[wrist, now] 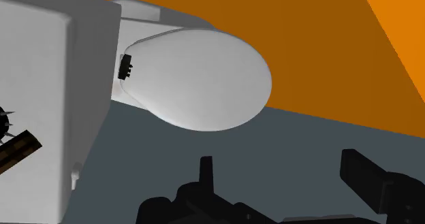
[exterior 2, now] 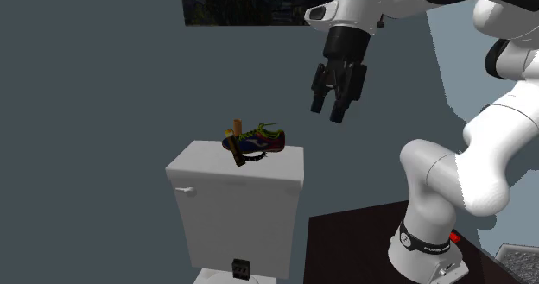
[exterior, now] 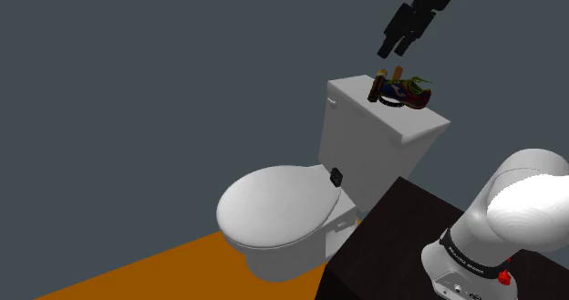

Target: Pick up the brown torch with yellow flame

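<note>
The toilet point(exterior: 278, 207) stands in for a work surface, and its flat tank lid point(exterior: 351, 90) carries the clutter, so the arm has to reach over from the stand. The tool point(exterior 2: 329, 110) hangs in the air above and off to one side of the tank with its fingers spread and nothing between them, still needing to move sideways over the tank before a descent. A colourful shoe point(exterior 2: 266, 140) lies on the lid and the torch point(exterior 2: 235, 146) stands tilted right against it (yellow tip upward), so the brown shaft looks like the likeliest place to pinch.
</note>
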